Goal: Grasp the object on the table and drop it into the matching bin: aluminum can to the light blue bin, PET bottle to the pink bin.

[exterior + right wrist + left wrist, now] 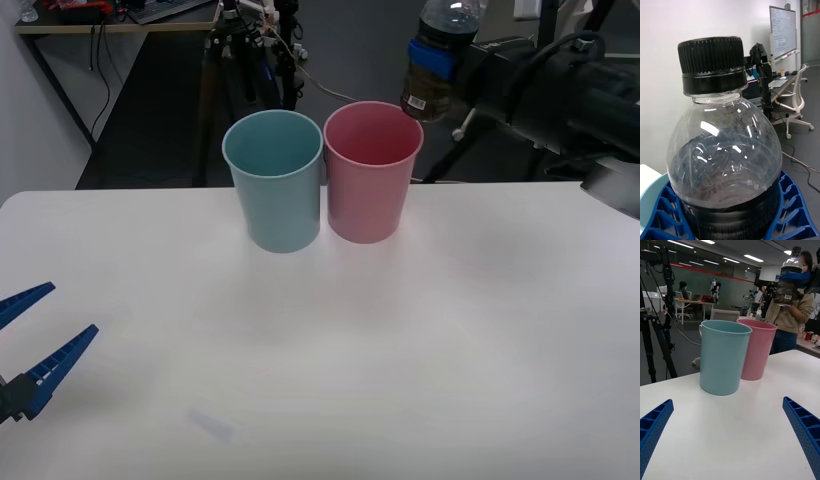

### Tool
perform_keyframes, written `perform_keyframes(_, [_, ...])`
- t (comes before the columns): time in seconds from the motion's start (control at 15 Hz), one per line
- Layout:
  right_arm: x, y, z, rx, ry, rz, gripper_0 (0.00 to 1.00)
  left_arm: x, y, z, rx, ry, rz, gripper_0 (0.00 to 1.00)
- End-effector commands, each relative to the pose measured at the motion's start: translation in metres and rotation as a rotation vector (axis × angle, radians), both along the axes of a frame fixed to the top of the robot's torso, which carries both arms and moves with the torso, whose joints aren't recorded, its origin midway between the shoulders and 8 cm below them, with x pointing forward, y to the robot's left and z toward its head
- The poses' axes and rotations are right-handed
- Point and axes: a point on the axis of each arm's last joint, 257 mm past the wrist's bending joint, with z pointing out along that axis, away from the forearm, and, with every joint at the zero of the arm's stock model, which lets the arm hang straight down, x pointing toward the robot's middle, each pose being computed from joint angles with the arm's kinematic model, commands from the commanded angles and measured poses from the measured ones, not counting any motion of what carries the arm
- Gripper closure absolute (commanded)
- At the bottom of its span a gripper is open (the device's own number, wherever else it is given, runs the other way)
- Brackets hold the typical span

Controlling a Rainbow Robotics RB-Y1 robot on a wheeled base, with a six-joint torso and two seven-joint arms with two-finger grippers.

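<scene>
My right gripper is shut on the PET bottle, a clear bottle with dark contents, a dark label and a dark cap. It holds the bottle upright in the air, just above and beyond the right rim of the pink bin. The light blue bin stands touching the pink bin's left side, both near the far edge of the white table. Up close, the bottle sits between blue fingers. My left gripper is held open well above the table's left front. From there the bottle hangs over the pink bin, beside the light blue bin.
Tripod legs and cables stand behind the table's far edge. A person stands beyond the table behind the bottle. The wide white surface in front of the bins is bare.
</scene>
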Motion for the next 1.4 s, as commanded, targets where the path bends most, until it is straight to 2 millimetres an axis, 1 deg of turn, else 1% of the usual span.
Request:
perform_keyframes(0.07, [0.016, 0.013, -0.006, -0.006, 0.003, -0.015, 1.0, 0.0, 0.0, 0.0, 0.0, 0.0, 0.0, 0.0])
perform_keyframes(0.2, [0.027, 0.025, -0.012, -0.006, 0.004, -0.029, 1.0, 0.0, 0.0, 0.0, 0.0, 0.0, 0.0, 0.0])
perform_keyframes(0.4, [0.039, 0.034, -0.016, -0.014, -0.007, -0.043, 1.0, 0.0, 0.0, 0.0, 0.0, 0.0, 0.0, 0.0])
perform_keyframes(0.6, [0.05, 0.038, -0.021, -0.024, -0.013, -0.061, 1.0, 0.0, 0.0, 0.0, 0.0, 0.0, 0.0, 0.0])
perform_keyframes(1.0, [0.047, 0.06, -0.029, -0.023, -0.015, -0.036, 1.0, 0.0, 0.0, 0.0, 0.0, 0.0, 0.0, 0.0])
perform_keyframes(1.13, [0.05, 0.061, -0.032, -0.028, -0.017, -0.042, 1.0, 0.0, 0.0, 0.0, 0.0, 0.0, 0.0, 0.0])
perform_keyframes(1.33, [0.051, 0.061, -0.031, -0.021, -0.017, -0.045, 1.0, 0.0, 0.0, 0.0, 0.0, 0.0, 0.0, 0.0])
perform_keyframes(1.4, [0.052, 0.06, -0.028, -0.019, -0.022, -0.049, 0.79, 0.0, 0.0, 0.0, 0.0, 0.0, 0.0, 0.0])
